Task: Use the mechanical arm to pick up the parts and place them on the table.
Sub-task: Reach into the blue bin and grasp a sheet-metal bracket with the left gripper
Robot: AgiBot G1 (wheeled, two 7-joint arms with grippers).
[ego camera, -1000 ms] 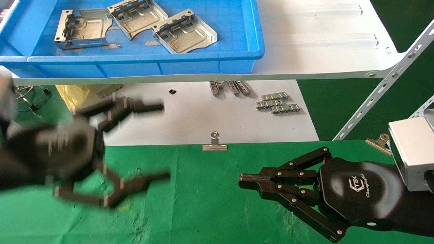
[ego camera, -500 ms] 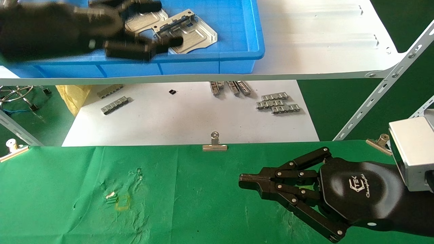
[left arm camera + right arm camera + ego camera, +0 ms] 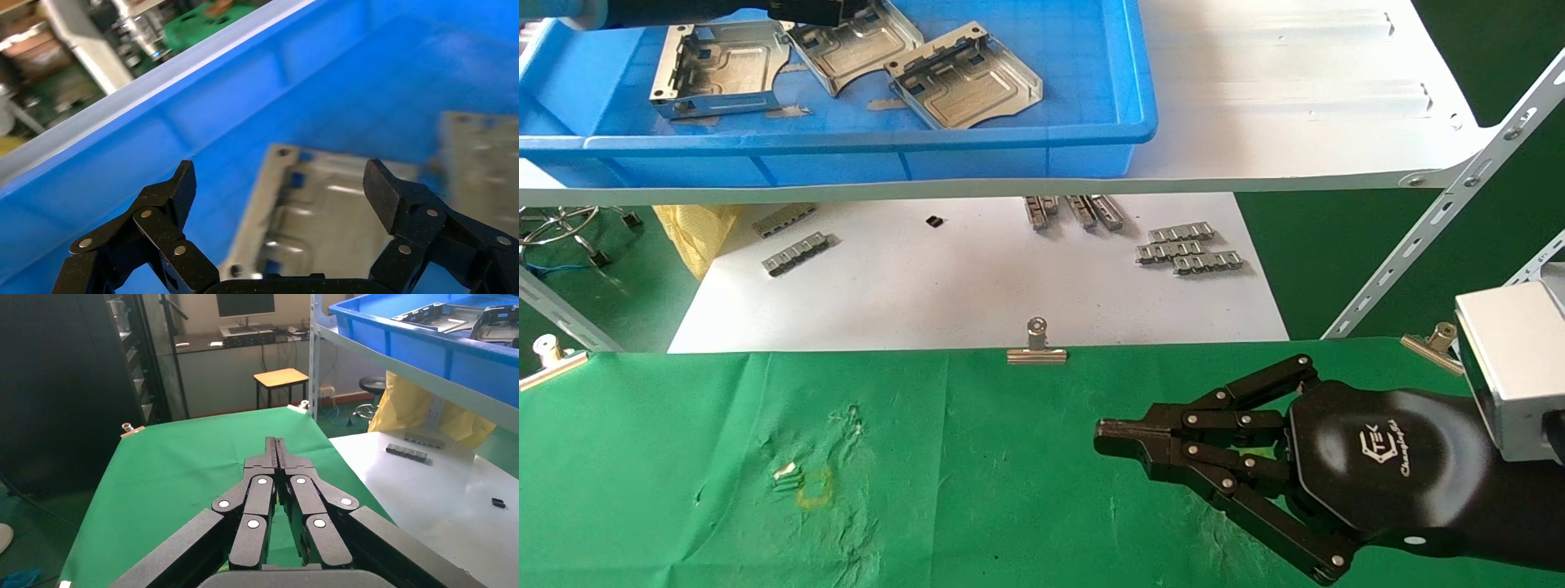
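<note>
Three silver-grey parts lie in the blue bin (image 3: 846,159): one on the left (image 3: 719,69), one in the middle (image 3: 850,41), one on the right (image 3: 964,73). My left gripper (image 3: 834,11) shows at the top edge of the head view, over the bin's far side. In the left wrist view it (image 3: 283,184) is open and empty, its fingers spread above one part (image 3: 343,214), with a second part (image 3: 483,159) beside it. My right gripper (image 3: 1101,435) is shut and empty, held well above the green table (image 3: 1009,490). It also shows in the right wrist view (image 3: 275,444).
The bin stands on a white shelf board (image 3: 1295,122) above the table's far edge. A lower white board carries small ridged strips (image 3: 1189,247). A binder clip (image 3: 1036,347) grips the cloth edge. A slanted shelf strut (image 3: 1442,220) stands at the right.
My left gripper has moved mostly level from high above the green table, past the bin's front wall, to the far side of the bin over the parts. The right arm has not moved.
</note>
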